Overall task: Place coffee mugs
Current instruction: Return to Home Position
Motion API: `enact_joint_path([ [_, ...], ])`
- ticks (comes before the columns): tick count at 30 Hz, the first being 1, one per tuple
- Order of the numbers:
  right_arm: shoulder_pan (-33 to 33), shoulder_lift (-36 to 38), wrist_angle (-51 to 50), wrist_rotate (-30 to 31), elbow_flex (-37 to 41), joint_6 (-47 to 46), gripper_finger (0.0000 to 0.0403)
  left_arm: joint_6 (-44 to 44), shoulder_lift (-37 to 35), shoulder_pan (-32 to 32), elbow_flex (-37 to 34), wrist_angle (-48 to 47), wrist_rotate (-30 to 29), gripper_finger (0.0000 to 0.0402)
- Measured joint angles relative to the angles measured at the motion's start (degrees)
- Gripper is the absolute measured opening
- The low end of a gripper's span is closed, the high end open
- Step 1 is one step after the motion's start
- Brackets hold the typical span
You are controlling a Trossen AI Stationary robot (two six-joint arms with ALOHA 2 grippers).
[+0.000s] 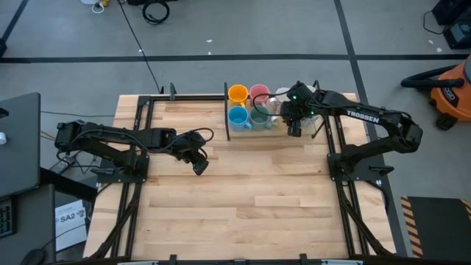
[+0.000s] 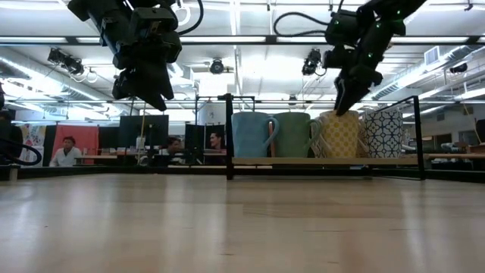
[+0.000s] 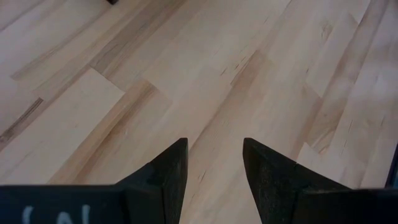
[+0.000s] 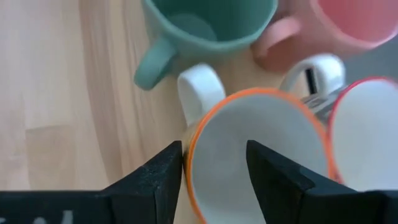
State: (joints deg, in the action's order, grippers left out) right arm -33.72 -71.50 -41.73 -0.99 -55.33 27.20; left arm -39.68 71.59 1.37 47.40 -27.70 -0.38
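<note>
Above coffee mugs [image 1: 238, 115], right end effector [image 1: 294, 131] released, left end effector [image 1: 200, 168] released over table [image 1: 257, 206]

1. Four plain mugs are counted from above: orange mug [image 1: 238, 93], pink mug [image 1: 259, 93], blue mug [image 1: 238, 116], green mug [image 1: 260, 116].
2. Two patterned mugs are counted in the low view: yellow mug [image 2: 339, 134], black-and-white mug [image 2: 384, 133]. These are the mugs under the right arm.
3. Two claws are counted: left claw [image 1: 199, 165], right claw [image 1: 294, 131].
4. One shelf [image 2: 303, 161] and one surface [image 1: 257, 199] are seen.
5. Three seated people [image 2: 68, 148] are made out.
6. One vacuum [image 1: 450, 92] is seen.
</note>
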Motion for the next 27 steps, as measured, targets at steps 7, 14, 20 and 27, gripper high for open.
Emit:
enact_joint_path([
  [7, 0.8, 0.0, -4.5, 0.0, -6.2, -0.2, 0.0185, 0.0, 0.0, 0.0, 0.0, 0.0, 0.0, 0.016],
  [14, 3.5, 0.0, -11.6, -0.2, -13.4, -5.2, 0.0185, 5.0, -0.2, 0.0, 0.0, 3.8, 0.0, 0.016],
  [20, 6.1, 0.6, -15.9, -4.2, -19.6, -12.0, 0.0185, 12.3, -3.9, 0.0, 0.0, 11.6, 0.0, 0.016],
  [27, 10.5, 5.9, -16.1, -6.6, -22.5, -18.0, 0.0185, 17.7, -15.3, 0.0, 0.0, 11.8, 0.0, 0.016],
])
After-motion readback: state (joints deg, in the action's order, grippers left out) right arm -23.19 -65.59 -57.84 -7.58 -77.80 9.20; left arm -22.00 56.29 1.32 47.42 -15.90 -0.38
